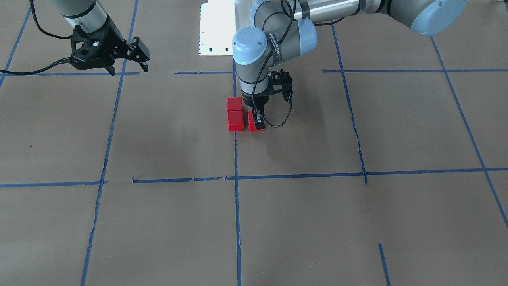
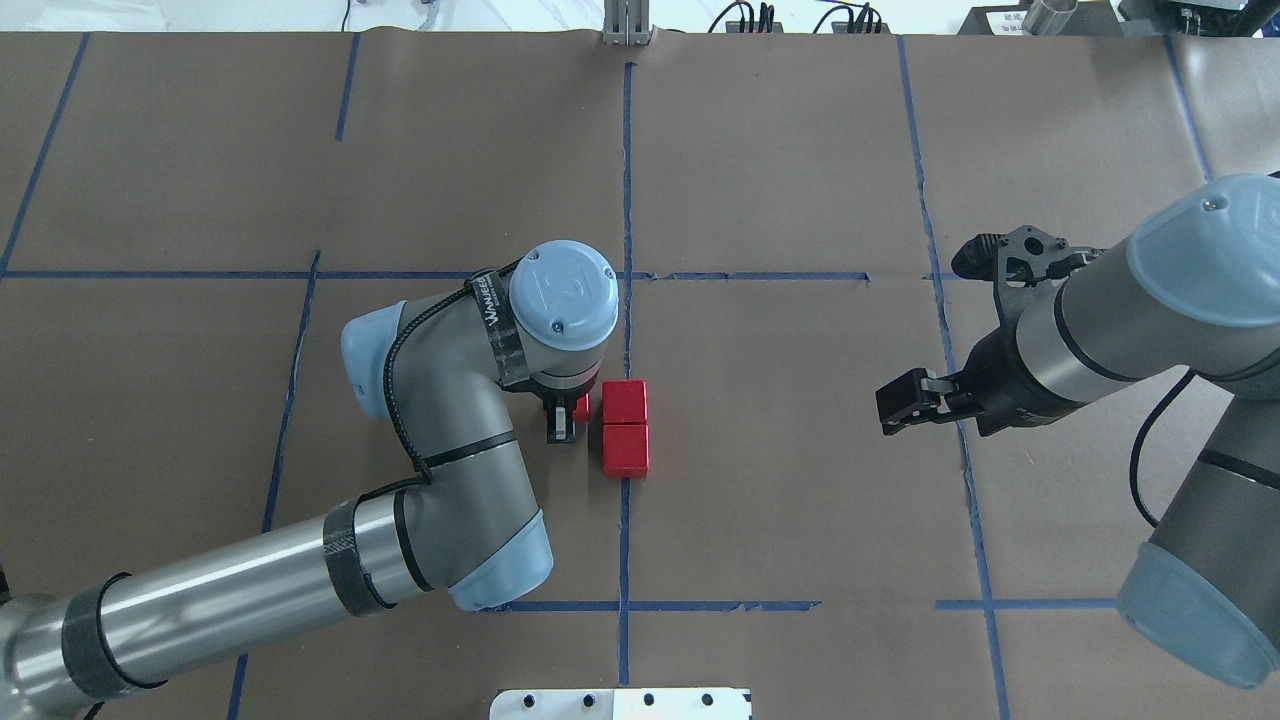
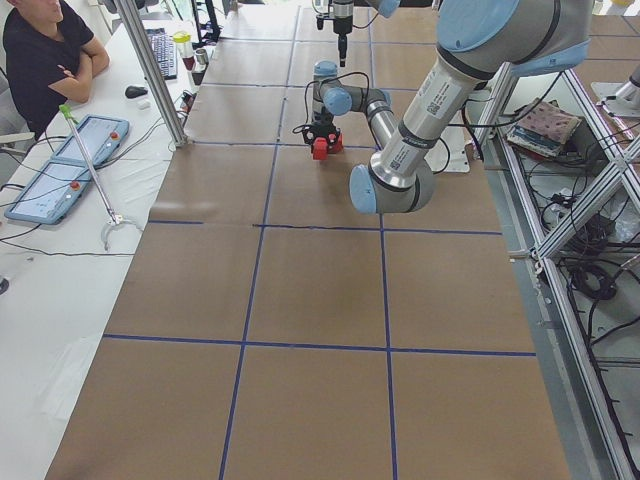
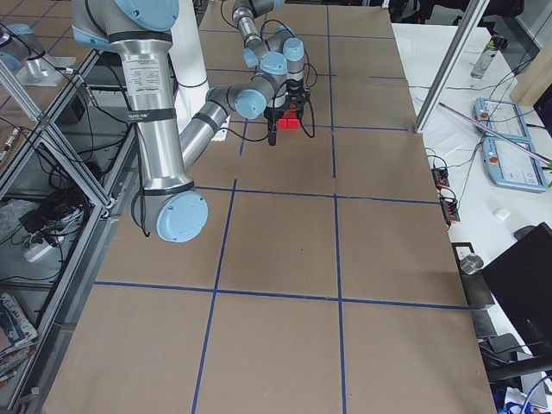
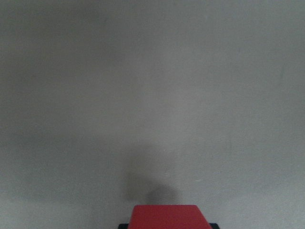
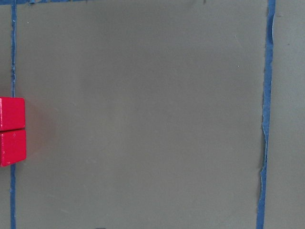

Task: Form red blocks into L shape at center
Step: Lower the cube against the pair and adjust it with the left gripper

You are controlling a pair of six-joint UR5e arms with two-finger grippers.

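The table is covered in brown paper, on which a grid is marked in blue tape. Two red blocks are laid touching, end to end, on the middle tape line. A third block is seen just beside them, partly hidden. A white plate is seen at the robot's edge.

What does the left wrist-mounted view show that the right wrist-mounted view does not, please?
Only the left wrist view: one small bright-red cube at the bottom edge. Only the right wrist view: two touching bright-red cubes at the left edge, along a blue tape line, and a second tape line at the right. Both: plain brown paper surface.
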